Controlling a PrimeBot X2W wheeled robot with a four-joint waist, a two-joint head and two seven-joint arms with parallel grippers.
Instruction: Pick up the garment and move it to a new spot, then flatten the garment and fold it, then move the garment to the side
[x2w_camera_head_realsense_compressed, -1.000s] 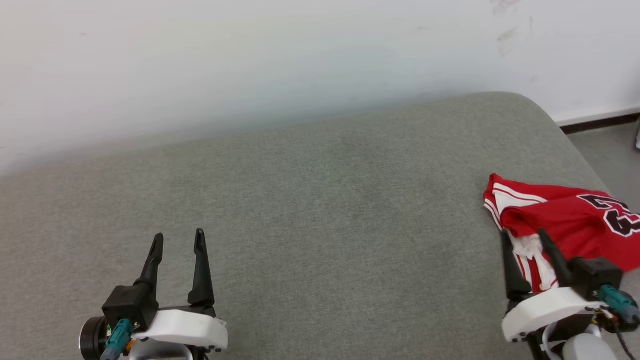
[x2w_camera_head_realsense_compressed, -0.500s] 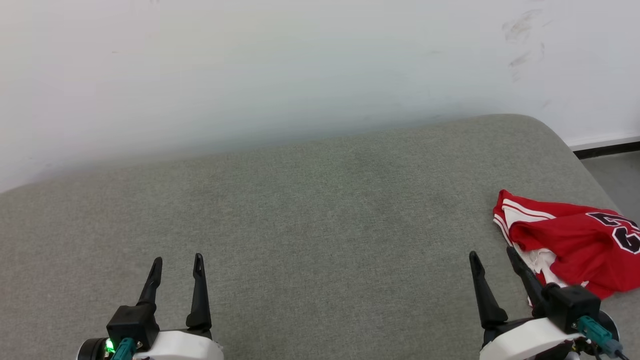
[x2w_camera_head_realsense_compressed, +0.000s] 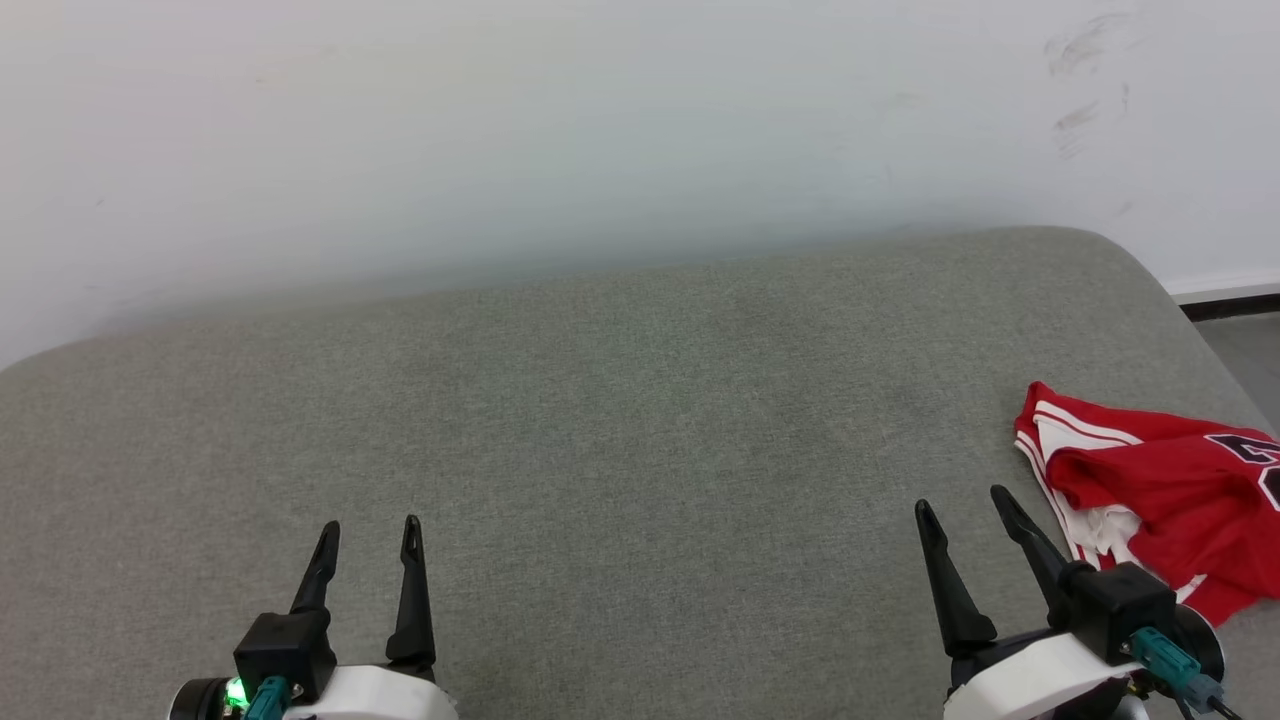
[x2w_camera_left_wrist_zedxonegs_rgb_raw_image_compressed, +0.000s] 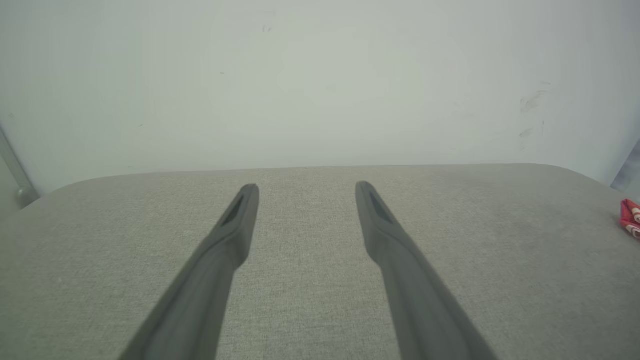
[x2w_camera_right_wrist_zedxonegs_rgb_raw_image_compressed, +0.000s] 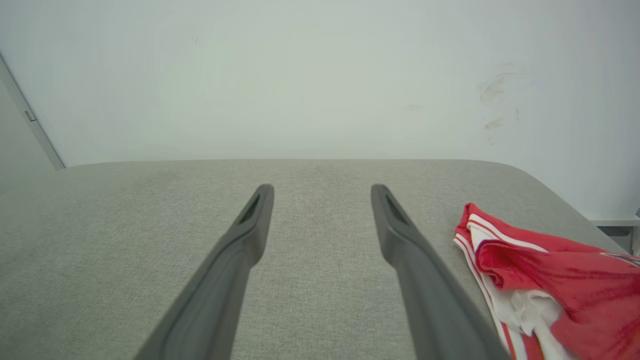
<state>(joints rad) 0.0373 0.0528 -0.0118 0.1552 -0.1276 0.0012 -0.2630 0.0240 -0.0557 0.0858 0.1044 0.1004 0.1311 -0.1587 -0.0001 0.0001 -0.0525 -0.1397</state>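
The red garment (x2w_camera_head_realsense_compressed: 1170, 490) lies bunched near the right edge of the grey cushioned surface (x2w_camera_head_realsense_compressed: 640, 400), white striped panel toward me and black lettering at the far right. My right gripper (x2w_camera_head_realsense_compressed: 965, 505) stands open just left of it, not touching it; the right wrist view has the garment (x2w_camera_right_wrist_zedxonegs_rgb_raw_image_compressed: 545, 280) to the right of the open fingers (x2w_camera_right_wrist_zedxonegs_rgb_raw_image_compressed: 400, 230). My left gripper (x2w_camera_head_realsense_compressed: 370, 530) is open at the lower left with nothing between its fingers. A red scrap of the garment (x2w_camera_left_wrist_zedxonegs_rgb_raw_image_compressed: 630, 217) shows at the right edge of the left wrist view.
A white wall (x2w_camera_head_realsense_compressed: 600, 130) rises right behind the surface. The surface rounds off at the right, with floor and a dark baseboard (x2w_camera_head_realsense_compressed: 1235, 305) beyond it.
The head camera has shifted, so the whole picture moved. My right gripper has drawn back leftward off the garment and now stands beside it. The left gripper keeps its open pose.
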